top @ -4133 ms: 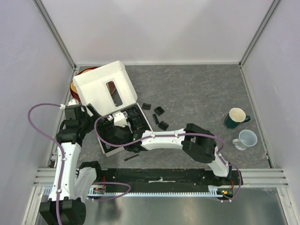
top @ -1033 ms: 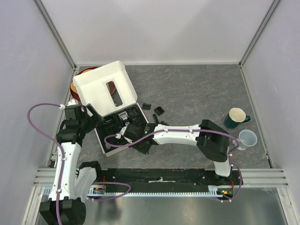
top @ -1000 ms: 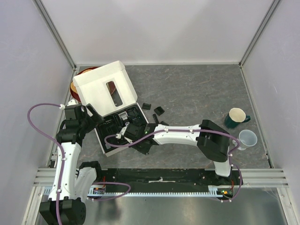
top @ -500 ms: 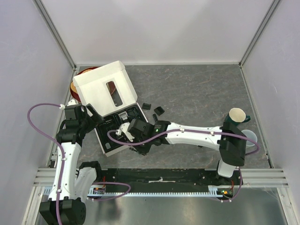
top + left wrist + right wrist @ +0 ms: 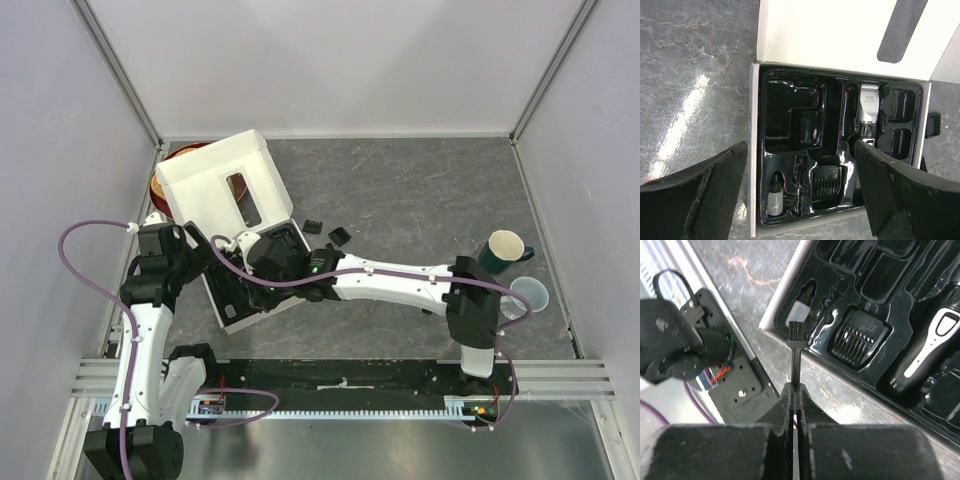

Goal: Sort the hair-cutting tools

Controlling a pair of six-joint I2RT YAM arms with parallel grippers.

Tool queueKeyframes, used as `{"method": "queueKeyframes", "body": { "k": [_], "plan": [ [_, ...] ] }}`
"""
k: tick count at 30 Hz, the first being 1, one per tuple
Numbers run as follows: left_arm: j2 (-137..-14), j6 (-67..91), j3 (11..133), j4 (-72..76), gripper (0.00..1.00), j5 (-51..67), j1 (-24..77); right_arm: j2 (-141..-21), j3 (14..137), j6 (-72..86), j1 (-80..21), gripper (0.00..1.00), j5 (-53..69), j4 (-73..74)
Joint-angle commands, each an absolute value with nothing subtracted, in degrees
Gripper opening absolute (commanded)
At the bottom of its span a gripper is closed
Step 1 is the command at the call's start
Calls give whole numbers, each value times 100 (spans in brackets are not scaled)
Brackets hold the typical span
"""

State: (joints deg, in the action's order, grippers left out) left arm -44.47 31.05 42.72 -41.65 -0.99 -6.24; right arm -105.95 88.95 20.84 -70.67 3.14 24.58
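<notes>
On the clipper (image 5: 868,111), tiny lettering (image 5: 866,142) is unreadable

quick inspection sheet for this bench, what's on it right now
surface: grey marbled table
job's things: clipper and a comb guard seated in the black tray; loose comb guards on the table; small brush held
clutter: white box lid, green mug, clear cup, small bottle in tray
grippers: left gripper open above tray; right gripper shut on small brush
cables: purple cable looping off each arm
surroundings: pale walls, metal frame posts
</notes>
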Motion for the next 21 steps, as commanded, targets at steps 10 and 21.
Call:
{"method": "queueKeyframes", "body": {
  "k": [10, 21],
  "plan": [
    [-4421, 3146, 4298, -4157, 93, -422, -633, -11609, 9790, 3823, -7137, 0, -905, 2100],
    [-4430, 3269, 4324, -4254, 93, -782, -633, -11979, 10081, 4140, -7163, 0, -1336, 2303]
  ]
}}
